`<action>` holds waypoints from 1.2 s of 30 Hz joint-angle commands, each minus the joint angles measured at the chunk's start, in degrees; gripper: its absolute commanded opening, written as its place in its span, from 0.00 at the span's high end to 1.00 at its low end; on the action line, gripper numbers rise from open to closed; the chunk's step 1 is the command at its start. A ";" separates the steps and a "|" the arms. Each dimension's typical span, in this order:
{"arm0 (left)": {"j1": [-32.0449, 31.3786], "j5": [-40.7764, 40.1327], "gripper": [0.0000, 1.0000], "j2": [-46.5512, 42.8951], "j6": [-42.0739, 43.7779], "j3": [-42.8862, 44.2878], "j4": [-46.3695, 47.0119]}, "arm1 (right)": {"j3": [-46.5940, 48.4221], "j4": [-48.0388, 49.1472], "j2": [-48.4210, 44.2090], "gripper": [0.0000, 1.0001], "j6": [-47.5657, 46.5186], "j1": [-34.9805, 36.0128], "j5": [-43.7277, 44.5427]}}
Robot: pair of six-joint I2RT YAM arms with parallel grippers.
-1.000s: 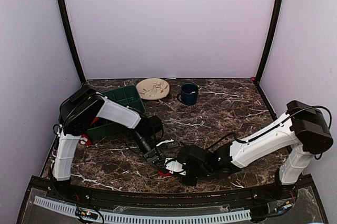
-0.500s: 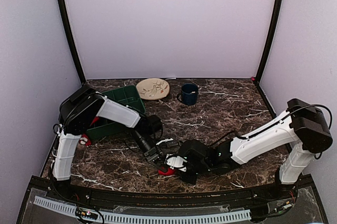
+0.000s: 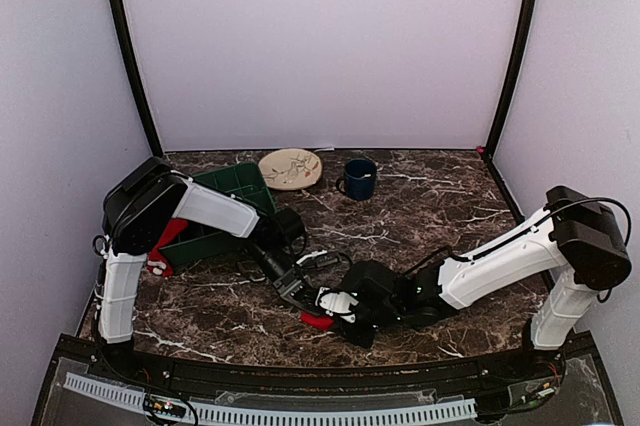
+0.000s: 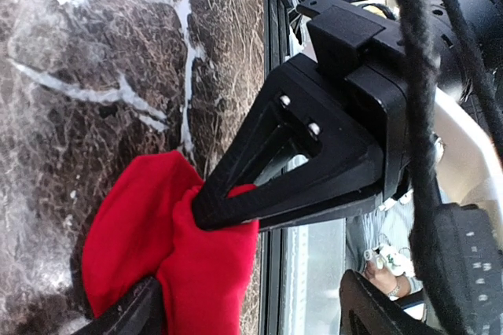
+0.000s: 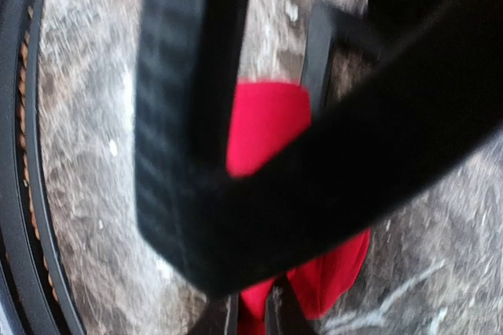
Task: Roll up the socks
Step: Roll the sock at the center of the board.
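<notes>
A bunched red sock lies on the marble table near its front edge. My right gripper is shut on it, and in the left wrist view its black fingers pinch the red sock. The same fingers stand close together on the sock in the blurred right wrist view. My left gripper stands open just behind the sock, its fingertips wide apart around the fabric without gripping it. A second red sock hangs at the green bin's front left corner.
A green bin stands at the back left, with a patterned plate and a dark blue mug behind the arms. The table's front rail runs right beside the sock. Black cables loop between the two grippers.
My left gripper has opened, let go of the sock and drawn back a little. The right gripper has turned slightly, still gripping the sock. The second sock at the bin shows more.
</notes>
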 commanded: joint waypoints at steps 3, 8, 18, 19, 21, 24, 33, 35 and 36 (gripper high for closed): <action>1.41 -6.24 0.21 -1.87 -1.37 -3.39 4.86 | -2.43 -2.18 -0.47 0.94 1.94 -1.03 -2.24; 2.26 -8.82 0.20 -3.66 -3.82 -5.91 8.70 | -3.14 -1.25 -1.11 0.94 3.23 -1.75 -3.77; 3.26 -19.10 0.21 -8.38 -7.18 -11.67 16.71 | -4.93 0.73 -2.69 0.95 5.86 -4.18 -7.73; 3.32 -20.61 0.21 -8.94 -7.71 -12.48 17.91 | -5.10 0.85 -2.79 0.95 6.12 -4.34 -8.15; 3.58 -22.80 0.21 -10.34 -9.12 -14.63 20.71 | -5.31 1.16 -2.91 0.95 6.81 -4.97 -9.28; 3.64 -25.13 0.21 -12.53 -10.68 -17.22 24.67 | -5.64 1.74 -2.93 0.95 8.02 -6.19 -11.95; 3.10 -29.80 0.21 -22.66 -15.77 -28.66 41.00 | -4.09 0.90 -0.69 0.94 10.22 -9.52 -20.20; 2.33 -31.08 0.21 -25.08 -16.09 -31.72 44.72 | -3.68 0.70 0.04 0.94 10.56 -9.98 -21.97; 1.80 -32.05 0.20 -26.43 -16.14 -33.30 46.69 | -3.47 0.69 0.41 0.94 10.71 -10.22 -22.91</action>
